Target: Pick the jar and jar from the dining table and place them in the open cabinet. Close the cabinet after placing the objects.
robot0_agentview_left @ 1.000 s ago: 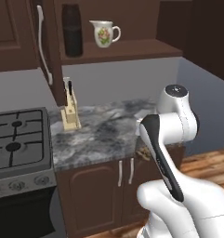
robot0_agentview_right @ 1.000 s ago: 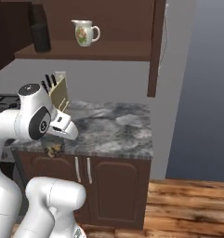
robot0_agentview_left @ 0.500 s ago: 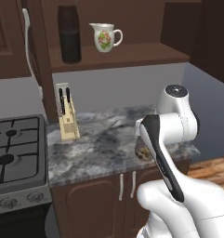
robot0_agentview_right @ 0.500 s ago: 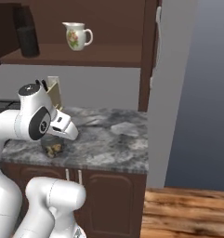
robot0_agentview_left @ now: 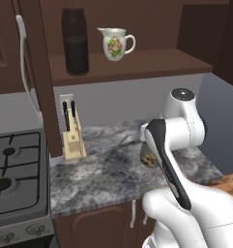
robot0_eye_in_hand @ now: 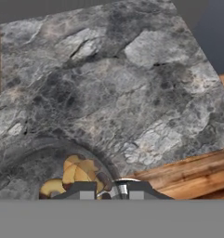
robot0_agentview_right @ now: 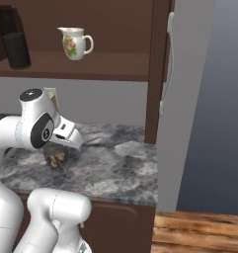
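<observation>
The short jar (robot0_eye_in_hand: 78,179), clear glass with yellowish bits inside, sits right at my claw (robot0_eye_in_hand: 111,191); in the hand view its rim curves just ahead of the fingertips, and from both base views I see it tucked under the wrist, above the marbled desk (robot0_agentview_left: 108,169); I judge it clenched in the claw and lifted, though I cannot see whether its base is clear of the stone; the tall jar (robot0_agentview_left: 76,41) already stands on the cabinet shelf (robot0_agentview_left: 137,63), well left of the floral jug (robot0_agentview_left: 115,42); a knife block (robot0_agentview_left: 73,135) stands on the desk below, beside the stove (robot0_agentview_left: 14,174); the cabinet door (robot0_agentview_right: 165,69) hangs open at the right.

So I reckon the first jar is done and I am carrying the second; the next move calls for raising the arm up past the shelf edge, then forward to a bare patch, probably between tall jar and jug or right of the jug, without knocking either; after release comes the door.
</observation>
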